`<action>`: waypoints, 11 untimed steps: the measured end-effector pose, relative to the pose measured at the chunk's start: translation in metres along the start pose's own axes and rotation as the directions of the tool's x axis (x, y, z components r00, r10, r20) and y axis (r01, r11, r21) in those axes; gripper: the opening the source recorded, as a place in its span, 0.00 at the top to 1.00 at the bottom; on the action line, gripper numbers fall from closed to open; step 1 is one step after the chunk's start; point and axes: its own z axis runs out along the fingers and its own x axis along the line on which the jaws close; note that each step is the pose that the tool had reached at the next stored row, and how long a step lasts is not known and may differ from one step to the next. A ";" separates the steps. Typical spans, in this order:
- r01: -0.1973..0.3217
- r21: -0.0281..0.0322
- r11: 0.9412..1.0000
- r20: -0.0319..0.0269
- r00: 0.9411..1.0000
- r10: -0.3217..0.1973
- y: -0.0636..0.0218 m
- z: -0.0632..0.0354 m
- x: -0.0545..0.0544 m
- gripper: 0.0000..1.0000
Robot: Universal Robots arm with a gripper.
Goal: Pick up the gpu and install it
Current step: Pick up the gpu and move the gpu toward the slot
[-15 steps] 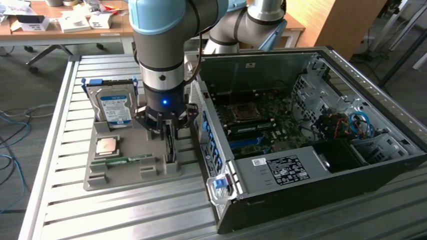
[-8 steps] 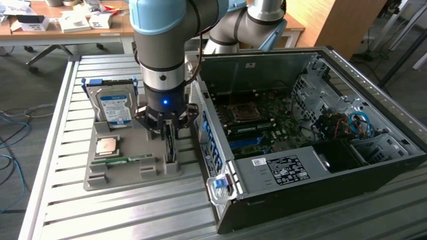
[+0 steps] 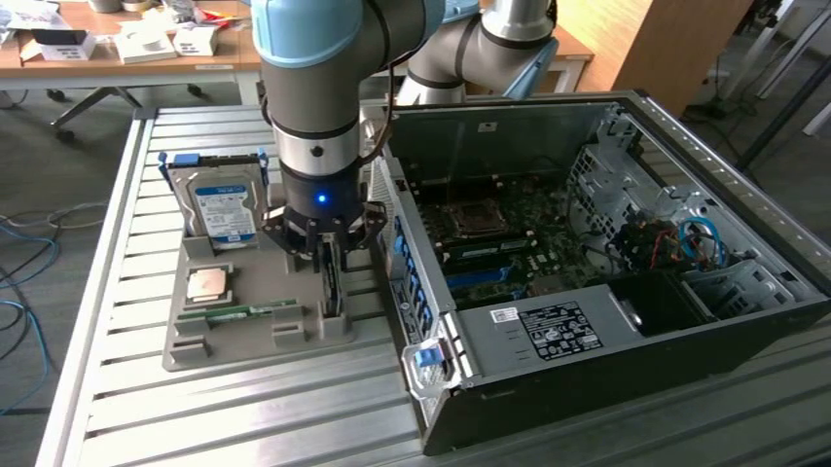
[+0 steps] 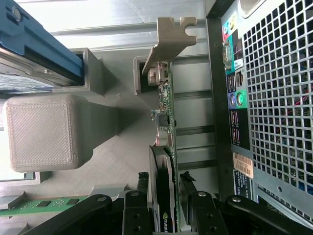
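Hovers with gripper (image 3: 329,261) either side of the gpu (image 4: 164,120), on edge in the grey tray (image 3: 240,342) beside the open computer case (image 3: 546,394); cannot tell whether clamped.

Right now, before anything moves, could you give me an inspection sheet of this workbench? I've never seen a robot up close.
Surface: slatted metal table carrying a grey holder tray and an open computer case.
Job's things: gpu stands on edge in a slot of the tray, beside the case.
Clutter: hard drive, processor chip and green memory stick, all in the tray.
Jaws: part shut, one on either side of the gpu, which sits in its slot.
Cables: blue cables on the floor; blue and red wires inside the case.
Surroundings: wooden desk with small boxes, behind the table.
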 end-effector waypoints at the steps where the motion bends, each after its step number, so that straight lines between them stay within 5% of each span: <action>1: 0.000 0.000 1.000 0.000 1.000 0.000 0.0000 0.0000 0.000 0.61; 11: 0.000 0.000 1.000 0.000 1.000 0.000 0.0000 0.0000 0.000 0.73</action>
